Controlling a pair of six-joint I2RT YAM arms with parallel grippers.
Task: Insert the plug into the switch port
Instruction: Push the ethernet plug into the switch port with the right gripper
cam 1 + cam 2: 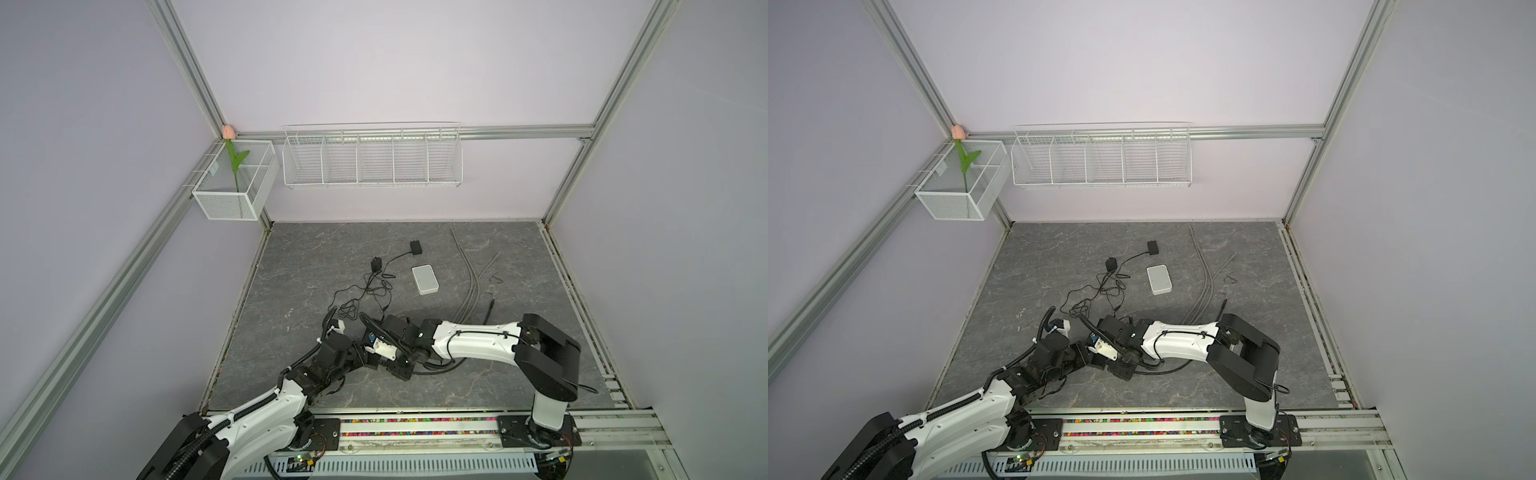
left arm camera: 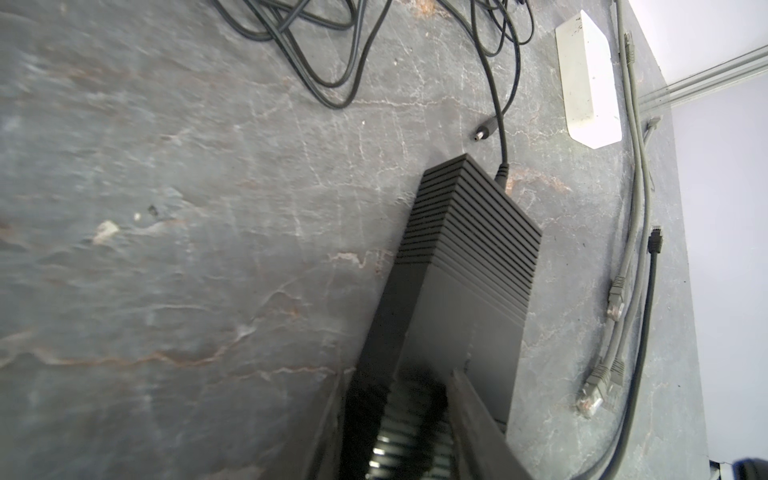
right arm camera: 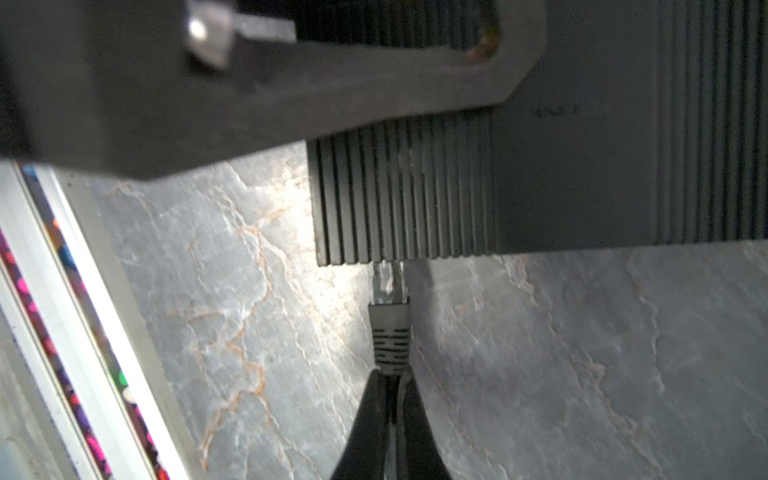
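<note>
On the grey slate tabletop (image 1: 307, 249) a small white box (image 1: 425, 279) lies between loose grey cables (image 1: 468, 266) and a tangle of thin black cord (image 1: 365, 291) running to a black adapter (image 1: 376, 264) and a flat black block (image 1: 416, 247), while on the walls above hang a white wire rack (image 1: 372, 160) and a mesh basket (image 1: 226, 205) holding a pink artificial tulip (image 1: 229, 132).

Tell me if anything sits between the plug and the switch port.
Nothing visible does. In the right wrist view the plug, pinched by the right gripper, has its clear tip at the ribbed edge of the switch, with nothing between them. The port itself is hidden.
</note>
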